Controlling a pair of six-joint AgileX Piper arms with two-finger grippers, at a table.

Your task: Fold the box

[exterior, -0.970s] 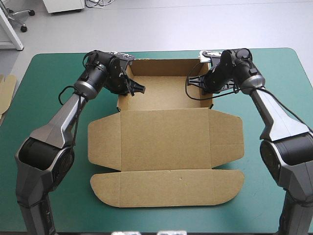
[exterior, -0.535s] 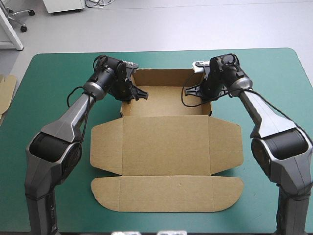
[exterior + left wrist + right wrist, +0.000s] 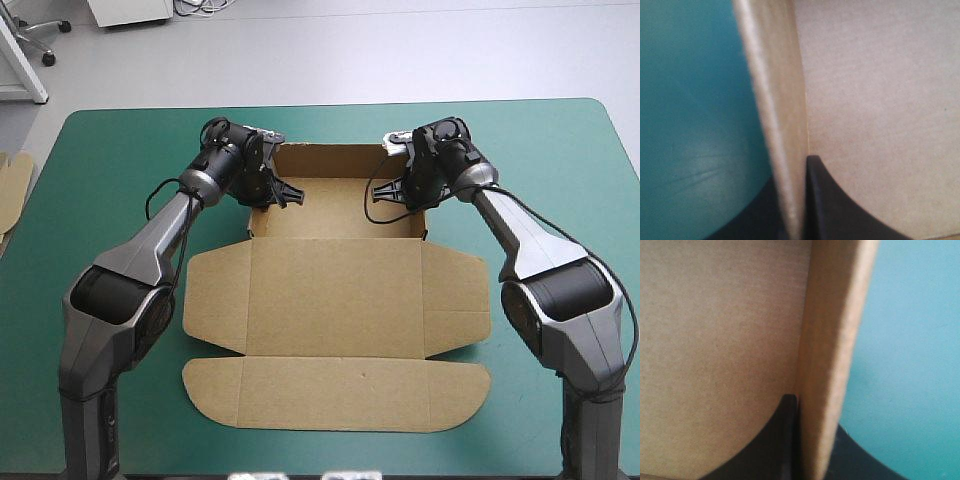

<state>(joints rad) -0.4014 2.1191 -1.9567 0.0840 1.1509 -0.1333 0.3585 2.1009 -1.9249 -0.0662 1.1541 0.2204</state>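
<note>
L gripper (image 3: 275, 190) & R gripper (image 3: 398, 190) clamped on box (image 3: 335, 290) walls at 10/2 o'clock; uneven push cd buckle/untuck them.

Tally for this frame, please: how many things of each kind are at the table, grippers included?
Box: 1
Grippers, both clamped on the box's raised side walls: 2 (left gripper, right gripper)
Spare board at the table's left edge: 1
Total: 4
</note>
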